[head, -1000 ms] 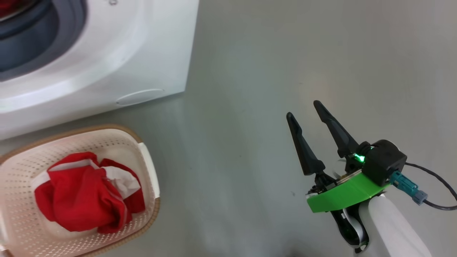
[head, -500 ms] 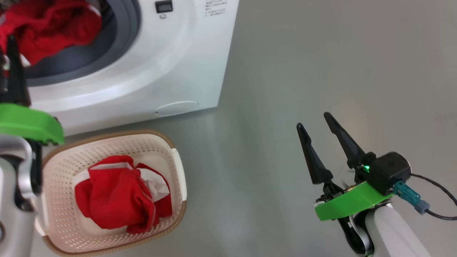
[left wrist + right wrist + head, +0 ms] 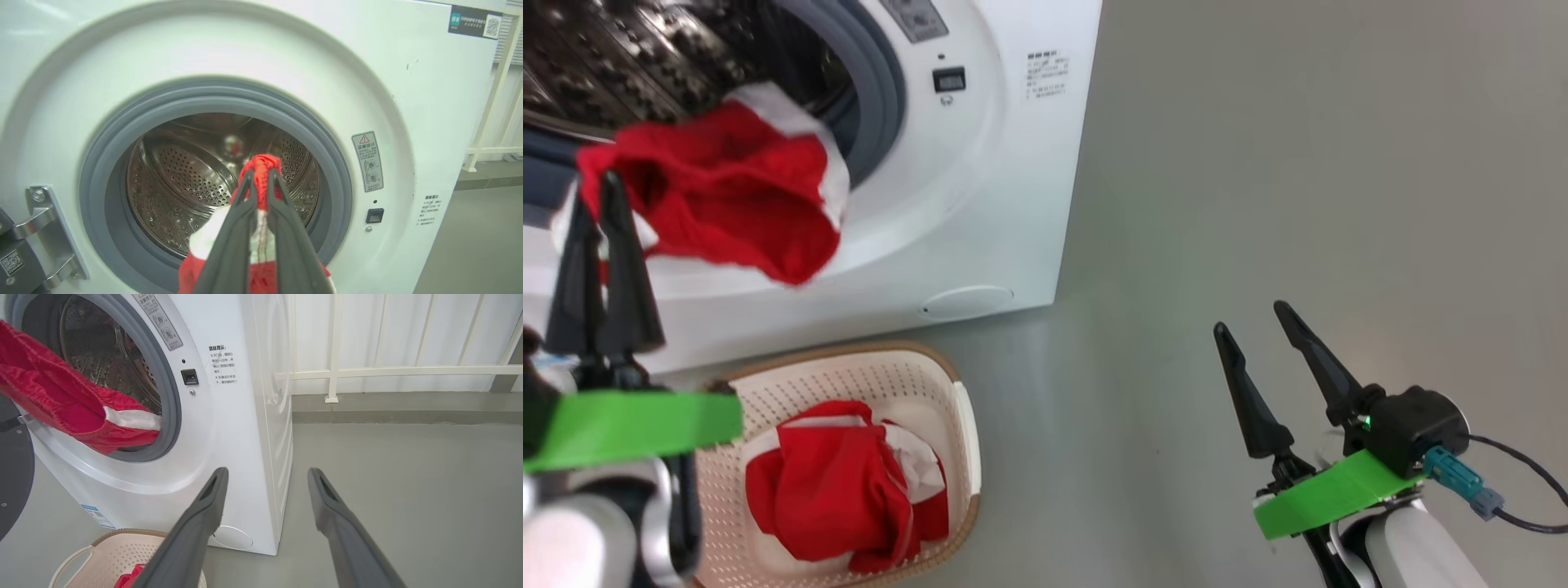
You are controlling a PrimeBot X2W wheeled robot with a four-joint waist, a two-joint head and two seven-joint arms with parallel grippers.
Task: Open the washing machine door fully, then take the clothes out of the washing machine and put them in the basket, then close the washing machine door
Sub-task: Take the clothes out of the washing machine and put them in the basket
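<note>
My left gripper [image 3: 598, 186] is shut on a red garment with white trim [image 3: 727, 196], which hangs in front of the washing machine [image 3: 996, 180] mouth. In the left wrist view the left gripper [image 3: 262, 178] pinches the red fabric [image 3: 261, 162] before the steel drum [image 3: 184, 179]. The basket [image 3: 882, 371] stands on the floor below and holds another bunch of red clothes [image 3: 841, 490]. My right gripper [image 3: 1251, 320] is open over bare floor to the right. At the left edge of the right wrist view, the dark washing machine door [image 3: 12, 477] stands swung open.
Grey floor [image 3: 1258, 163] stretches to the right of the machine. A white railing [image 3: 335, 371] runs along the wall behind it. The door's metal hinge [image 3: 41, 228] sits at the left of the grey rubber ring [image 3: 98, 163].
The head camera has tilted up and to the left. My left gripper has come into view and drawn the red garment out of the drum mouth. The right gripper stays open.
</note>
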